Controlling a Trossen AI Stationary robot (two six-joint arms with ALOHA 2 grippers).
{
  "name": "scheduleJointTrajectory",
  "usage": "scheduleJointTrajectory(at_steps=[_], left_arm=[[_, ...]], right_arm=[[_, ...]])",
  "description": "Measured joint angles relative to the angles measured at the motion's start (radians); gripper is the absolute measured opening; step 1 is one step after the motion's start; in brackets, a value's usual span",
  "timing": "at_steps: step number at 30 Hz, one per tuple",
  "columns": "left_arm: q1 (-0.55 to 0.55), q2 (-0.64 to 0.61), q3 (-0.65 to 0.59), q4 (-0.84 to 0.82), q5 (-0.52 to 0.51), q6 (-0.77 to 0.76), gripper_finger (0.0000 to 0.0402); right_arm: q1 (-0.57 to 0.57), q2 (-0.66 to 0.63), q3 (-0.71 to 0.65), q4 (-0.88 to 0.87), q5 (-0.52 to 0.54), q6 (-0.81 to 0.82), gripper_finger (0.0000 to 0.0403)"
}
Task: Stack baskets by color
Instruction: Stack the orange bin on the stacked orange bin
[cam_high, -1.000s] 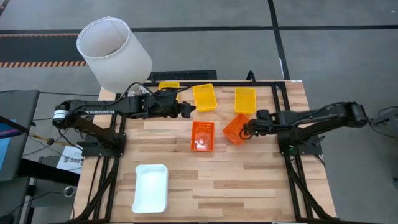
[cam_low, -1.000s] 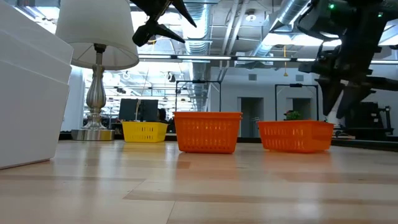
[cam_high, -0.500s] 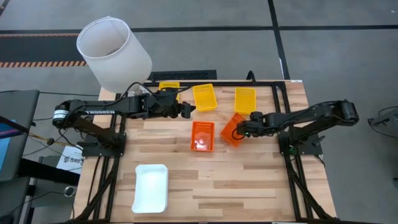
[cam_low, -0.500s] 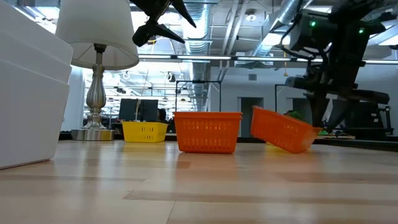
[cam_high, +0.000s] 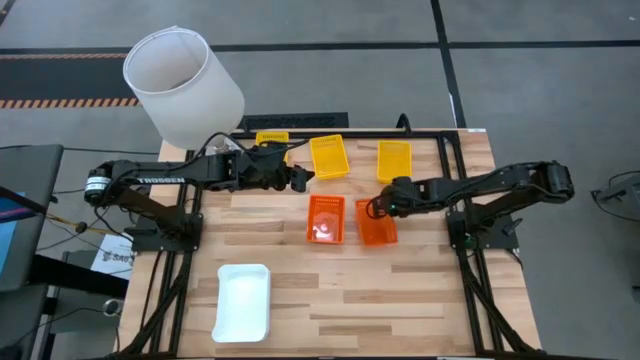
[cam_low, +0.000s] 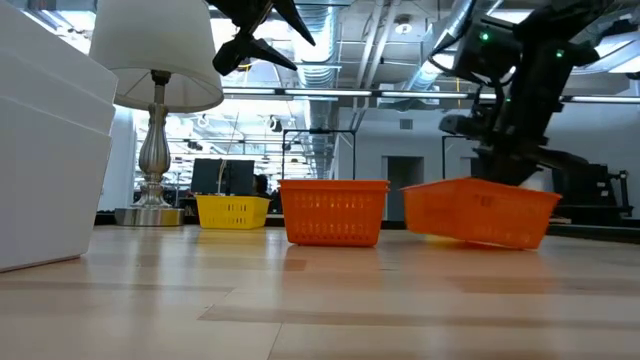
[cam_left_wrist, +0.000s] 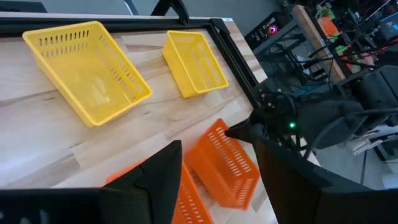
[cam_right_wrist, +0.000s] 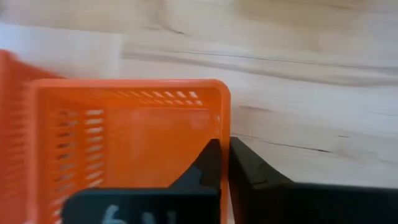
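Two orange baskets lie side by side mid-table. One (cam_high: 325, 218) rests flat on its bottom. My right gripper (cam_high: 379, 205) is shut on the other (cam_high: 377, 225), which shows tilted in the low view (cam_low: 480, 212). Two yellow baskets (cam_high: 329, 156) (cam_high: 394, 160) rest flat near the far edge. A third yellow one (cam_high: 271, 137) sits behind my left gripper (cam_high: 297, 176). That gripper hangs open above the table, with nothing between its fingers (cam_left_wrist: 168, 168). A white basket (cam_high: 243, 300) rests at the near left. My right gripper pinches the rim of the orange basket's wall (cam_right_wrist: 225, 134) at its far end, near a corner. One finger (cam_right_wrist: 205, 165) is inside the basket and one (cam_right_wrist: 255, 174) outside. The fingers slant down from the table's right. The basket sits tilted, its left end raised.
A big white lamp (cam_high: 180, 85) stands beyond the far left corner. A black frame (cam_high: 440, 135) runs along the table's far and right edges. Bare wood (cam_high: 380, 310) lies across the near half, to the right of the white basket.
My right gripper has moved toward the table's left edge and down, and has shut on the orange basket's wall. The basket, which lay slanted, has tipped up and swung round. It has shifted leftward and now stands parallel to the other orange basket.
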Motion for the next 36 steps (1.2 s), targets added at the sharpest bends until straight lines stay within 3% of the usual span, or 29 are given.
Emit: scheduleJointTrajectory(at_steps=[3, 11, 16, 27, 31, 36], left_arm=[[0.000, 0.000, 0.000, 0.000, 0.001, 0.000, 0.0195], [0.000, 0.000, 0.000, 0.001, 0.089, 0.032, 0.0195], [-0.004, 0.000, 0.000, 0.003, 0.146, 0.087, 0.0195], [-0.020, 0.000, 0.000, 0.003, 0.131, 0.079, 0.0195], [-0.020, 0.000, 0.000, 0.003, 0.131, 0.077, 0.0195], [-0.019, 0.000, 0.000, 0.003, 0.158, 0.061, 0.0195]], right_arm=[[0.002, 0.000, 0.000, 0.048, -0.001, -0.005, 0.0009], [0.032, 0.000, 0.000, 0.052, -0.055, -0.017, 0.0028], [0.138, 0.000, 0.000, 0.052, -0.080, 0.051, 0.0016], [0.381, 0.000, 0.000, 0.168, -0.107, 0.168, 0.0032], [0.375, 0.000, 0.000, 0.180, -0.054, 0.198, 0.0009], [0.320, -0.014, 0.021, 0.183, -0.039, 0.162, 0.0010]])
